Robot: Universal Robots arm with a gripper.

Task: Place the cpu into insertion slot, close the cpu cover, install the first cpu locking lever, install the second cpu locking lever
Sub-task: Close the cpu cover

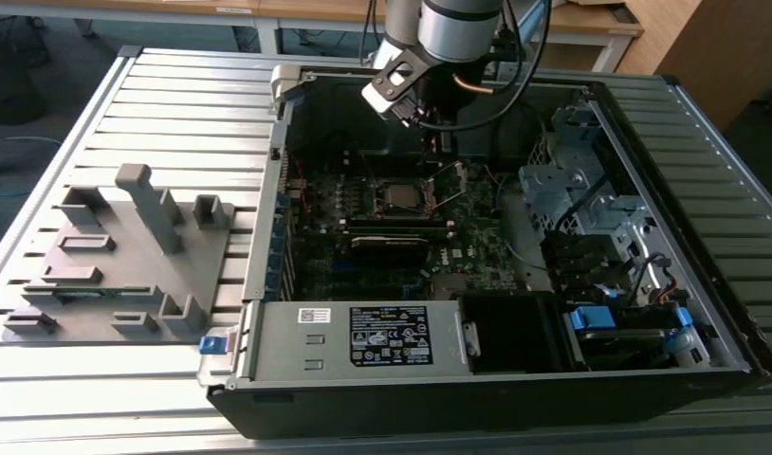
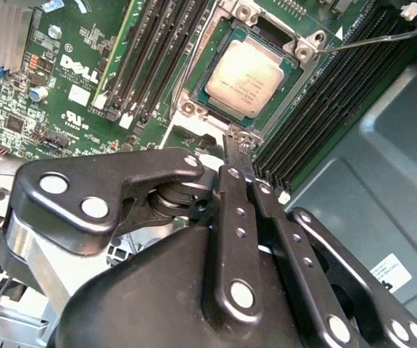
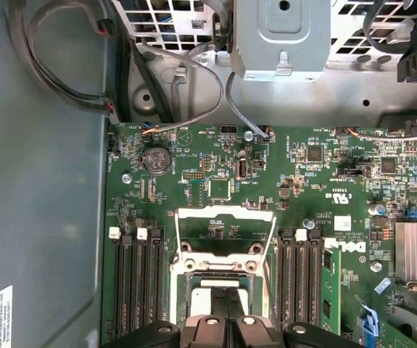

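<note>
Second wrist view shows the tool [image 2: 240,148], closed narrow, just beside the seated cpu [image 2: 250,76].

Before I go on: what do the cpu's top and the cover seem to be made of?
cpu: a metal top, dull silver-grey and matte. It shows a soft, even sheen with no mirror glare.
cover: thin sheet metal, probably steel, pale silver with a satin finish. Its narrow frame bars and folded edges look stamped.

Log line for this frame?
cpu: seated in insertion slot | cpu cover: raised open | gripper: shut, tips at the slot's edge
</note>
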